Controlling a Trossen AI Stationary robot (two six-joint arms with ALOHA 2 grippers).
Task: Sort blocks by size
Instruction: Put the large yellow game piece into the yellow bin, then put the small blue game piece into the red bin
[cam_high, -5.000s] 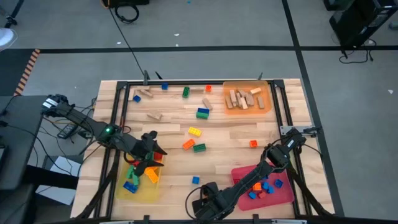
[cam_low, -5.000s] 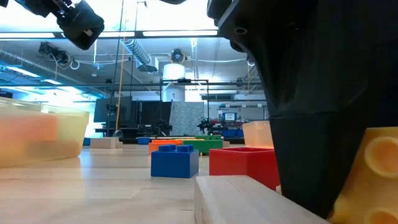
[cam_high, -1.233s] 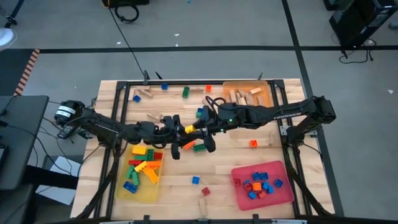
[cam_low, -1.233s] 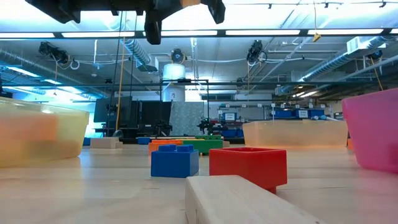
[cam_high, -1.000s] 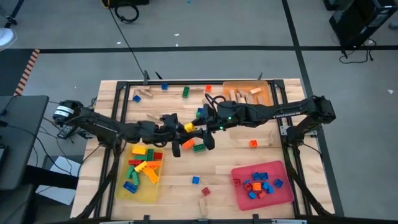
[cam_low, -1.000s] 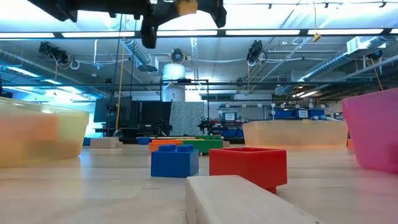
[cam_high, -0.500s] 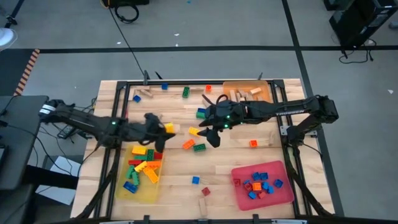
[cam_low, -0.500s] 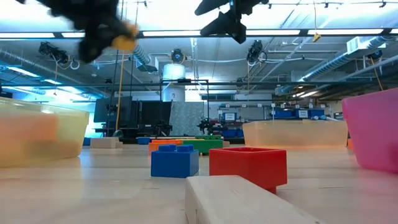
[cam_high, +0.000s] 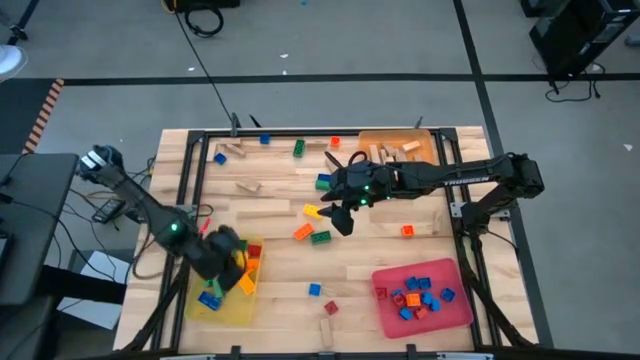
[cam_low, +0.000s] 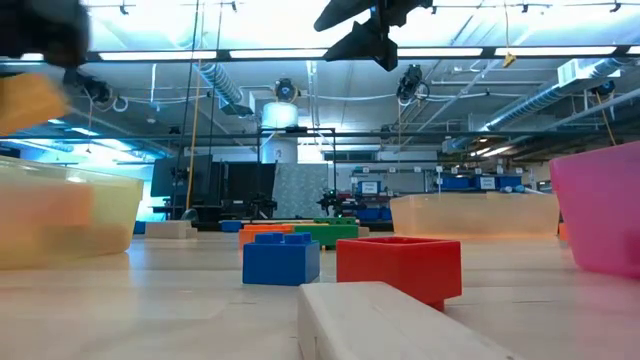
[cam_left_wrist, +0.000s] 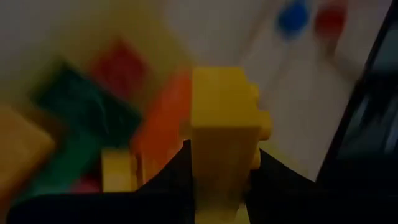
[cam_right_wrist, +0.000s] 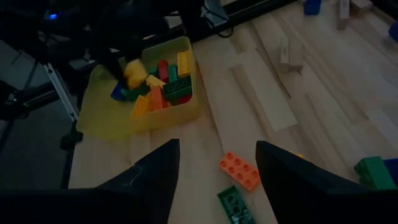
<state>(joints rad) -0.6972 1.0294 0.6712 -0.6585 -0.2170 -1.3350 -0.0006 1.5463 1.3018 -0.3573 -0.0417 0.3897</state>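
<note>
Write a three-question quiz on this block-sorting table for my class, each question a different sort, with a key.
1. True or false: the left gripper holds a yellow brick.
2. Which tray does the left gripper hang above? A red, B yellow, C orange.
3. Fill in: the right gripper is open over the orange brick and the ____ brick beside it.

Key
1. True: its fingers clamp the brick.
2. B, the yellow tray of long bricks.
3. Green; both lie on the table, nothing between the fingers.
</note>
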